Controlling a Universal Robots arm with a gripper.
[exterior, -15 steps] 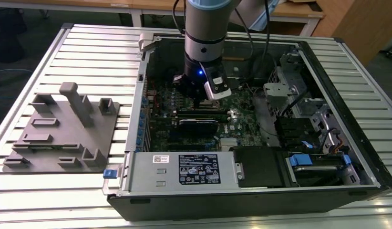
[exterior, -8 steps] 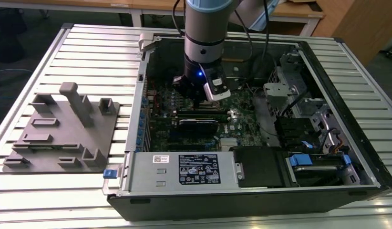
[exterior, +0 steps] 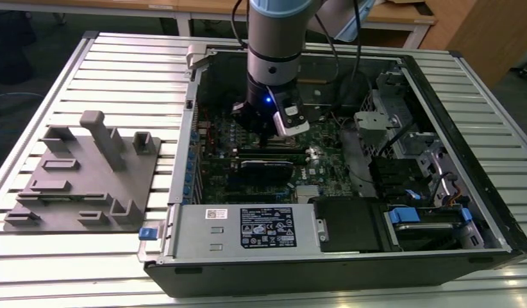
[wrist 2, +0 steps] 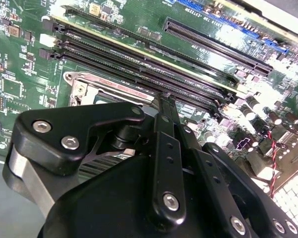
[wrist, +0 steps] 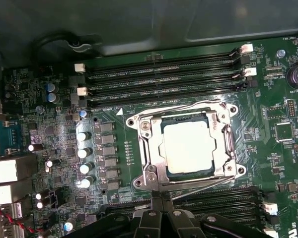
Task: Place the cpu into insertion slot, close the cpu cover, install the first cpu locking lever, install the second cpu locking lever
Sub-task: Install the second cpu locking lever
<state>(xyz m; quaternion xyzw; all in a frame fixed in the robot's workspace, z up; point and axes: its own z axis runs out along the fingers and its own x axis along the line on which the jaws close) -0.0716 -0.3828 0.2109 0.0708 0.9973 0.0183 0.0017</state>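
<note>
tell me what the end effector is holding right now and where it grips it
Nothing is held. The end effector is shut and empty at the edge of the cpu cover, which lies closed over the cpu.

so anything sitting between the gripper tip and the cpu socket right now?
Nothing visible. In the first wrist view the gripper sits at the edge of the insertion slot, bare board between them. The cpu already lies in the slot with the cpu cover closed around it.
</note>
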